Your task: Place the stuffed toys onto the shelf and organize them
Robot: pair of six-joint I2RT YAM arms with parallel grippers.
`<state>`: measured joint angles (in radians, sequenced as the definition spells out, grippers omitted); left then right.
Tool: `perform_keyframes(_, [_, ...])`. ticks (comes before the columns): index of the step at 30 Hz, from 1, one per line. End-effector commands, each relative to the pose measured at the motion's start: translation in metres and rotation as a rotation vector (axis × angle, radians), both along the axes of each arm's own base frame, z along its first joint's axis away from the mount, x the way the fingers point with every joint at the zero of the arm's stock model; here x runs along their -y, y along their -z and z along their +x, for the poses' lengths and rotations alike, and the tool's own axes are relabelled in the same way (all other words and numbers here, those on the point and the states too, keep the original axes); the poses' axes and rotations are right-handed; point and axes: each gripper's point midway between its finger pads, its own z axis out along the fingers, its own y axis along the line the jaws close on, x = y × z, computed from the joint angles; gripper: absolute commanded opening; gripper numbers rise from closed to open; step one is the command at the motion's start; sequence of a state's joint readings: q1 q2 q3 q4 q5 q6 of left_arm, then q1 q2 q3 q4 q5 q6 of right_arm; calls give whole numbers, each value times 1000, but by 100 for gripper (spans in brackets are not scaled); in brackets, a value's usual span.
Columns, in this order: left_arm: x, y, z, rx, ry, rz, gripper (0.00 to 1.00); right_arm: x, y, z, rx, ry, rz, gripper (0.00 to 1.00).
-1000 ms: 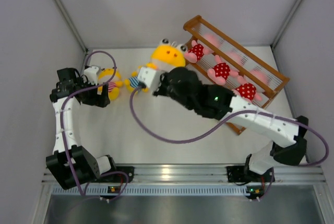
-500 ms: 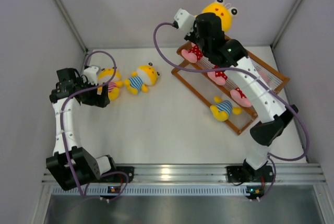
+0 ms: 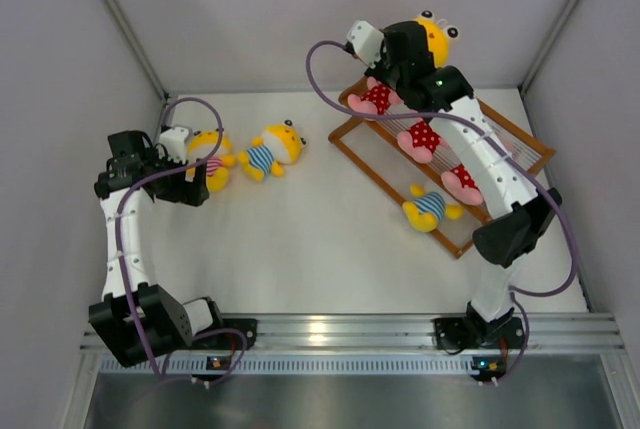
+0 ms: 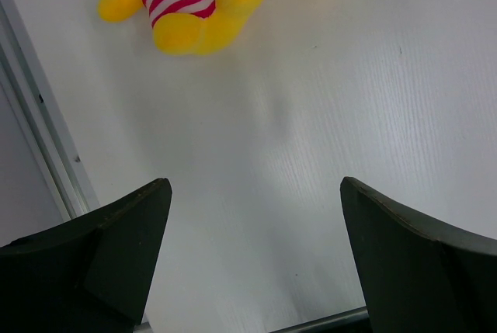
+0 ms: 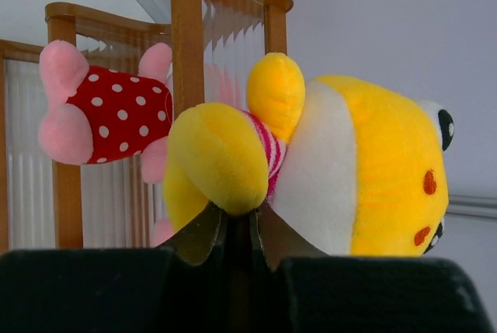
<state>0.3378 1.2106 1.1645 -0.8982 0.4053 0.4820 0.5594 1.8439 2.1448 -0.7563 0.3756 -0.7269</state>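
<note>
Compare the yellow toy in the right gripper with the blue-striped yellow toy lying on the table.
The held toy wears pink stripes; the table toy wears blue stripes. The held toy hangs in the right gripper, clamped by a limb, near the shelf's far end; the table toy lies loose on the table. Both are yellow plush animals.

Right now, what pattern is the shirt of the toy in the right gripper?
Pink-and-white stripes on the yellow toy; the right wrist view shows it best.
</note>
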Motion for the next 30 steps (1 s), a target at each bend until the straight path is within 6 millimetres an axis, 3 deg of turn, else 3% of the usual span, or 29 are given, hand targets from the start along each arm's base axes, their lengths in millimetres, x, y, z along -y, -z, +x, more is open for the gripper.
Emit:
perform_keyframes(1, [-1, -12, 5, 52, 16, 14, 96, -2, -19, 4, 34, -30, 71, 7])
perform_keyframes(8, [-1, -10, 5, 46, 19, 15, 96, 7, -7, 15, 14, -11, 79, 20])
perform_keyframes(13, [-1, -7, 4, 38, 20, 13, 96, 8, -3, 16, 2, -6, 92, 48])
perform_keyframes(18, [-1, -5, 3, 35, 24, 12, 96, 7, -15, 8, 18, -20, 122, 66])
perform_keyframes(30, [-14, 4, 5, -4, 6, 68, 96, -2, -54, -16, 112, -54, 120, 89])
